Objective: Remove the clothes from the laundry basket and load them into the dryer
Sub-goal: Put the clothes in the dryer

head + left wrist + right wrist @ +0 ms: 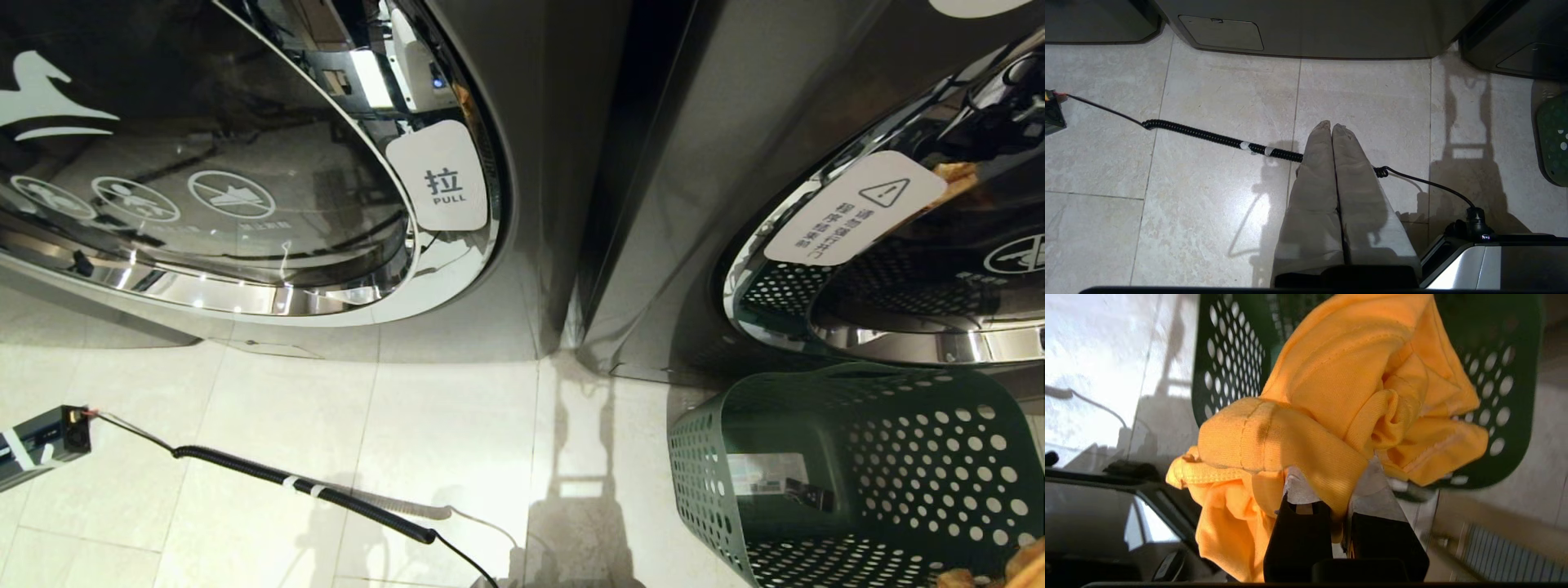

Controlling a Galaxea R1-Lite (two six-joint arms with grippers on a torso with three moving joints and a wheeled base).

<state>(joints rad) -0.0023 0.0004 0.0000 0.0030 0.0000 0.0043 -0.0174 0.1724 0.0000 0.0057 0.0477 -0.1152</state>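
Observation:
My right gripper is shut on a bunched orange garment, which drapes over both fingers and hides their tips. The garment hangs above the dark green perforated laundry basket. In the head view that basket stands on the floor at the lower right, and a corner of the orange garment shows at its near edge. Right behind the basket is a dryer with a round chrome-rimmed door. My left gripper is shut and empty, hanging over the tiled floor.
A second machine with a round door and a "PULL" tab stands to the left. A black coiled cable runs across the floor tiles from a small box at the left. The basket's rim shows beside my right arm.

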